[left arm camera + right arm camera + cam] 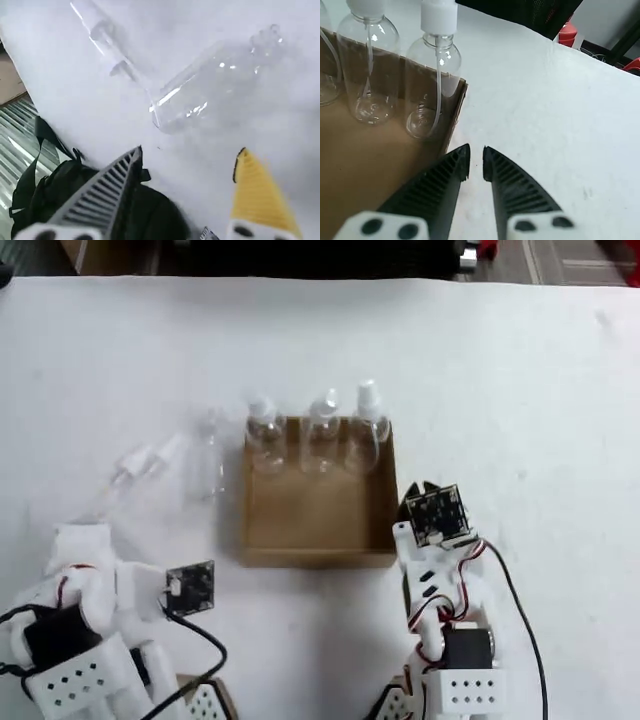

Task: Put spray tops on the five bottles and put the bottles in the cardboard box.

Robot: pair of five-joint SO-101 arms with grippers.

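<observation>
Both hold nothing: left tool [190, 150] gapes wide near a lying bottle [210, 80], right tool [475, 155] is nearly closed.

The brown cardboard box [318, 525] lies open, with one corner just beside the right fingers [445, 180]. Three clear bottles [322, 445] stand up in a row at its far wall, past those fingers. Each has a white spray top [439, 17] on. Another clear bottle [210, 80] lies on its side in front of the left fingers [107, 185], with no top. A loose spray top [107, 42] lies near it, farther off.
</observation>
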